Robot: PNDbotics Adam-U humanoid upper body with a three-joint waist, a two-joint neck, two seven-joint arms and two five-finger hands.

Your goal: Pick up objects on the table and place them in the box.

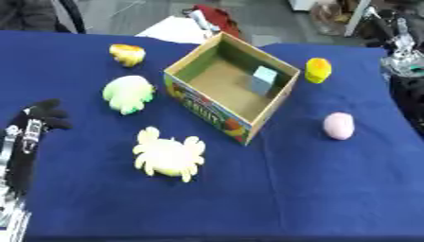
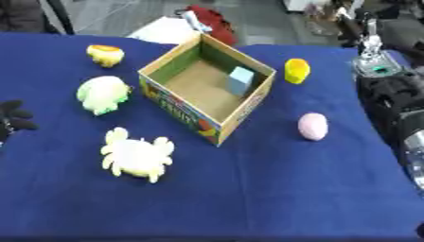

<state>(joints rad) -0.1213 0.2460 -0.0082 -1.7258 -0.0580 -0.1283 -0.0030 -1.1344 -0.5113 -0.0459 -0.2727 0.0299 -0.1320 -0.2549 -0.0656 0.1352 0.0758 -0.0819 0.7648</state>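
An open cardboard box (image 1: 205, 105) with a printed front wall stands mid-table, and a light blue block (image 1: 263, 79) lies inside it. Around it on the blue cloth lie a pale yellow crab toy (image 1: 170, 156), a green and white soft toy (image 1: 128, 93), a yellow-orange toy (image 1: 127, 54), a small yellow toy (image 1: 317, 69) and a pink egg shape (image 1: 339, 125). My left hand (image 1: 39, 119) rests open at the left edge, left of the crab, holding nothing. My right arm (image 2: 396, 101) comes in along the right edge, and its hand (image 2: 370, 56) sits beyond the small yellow toy.
The blue table (image 1: 314, 184) runs to a near edge along the bottom of the view. Past its far edge show a white sheet with a red object (image 1: 217, 16) and floor clutter. Bare cloth lies in front of the box and the pink shape.
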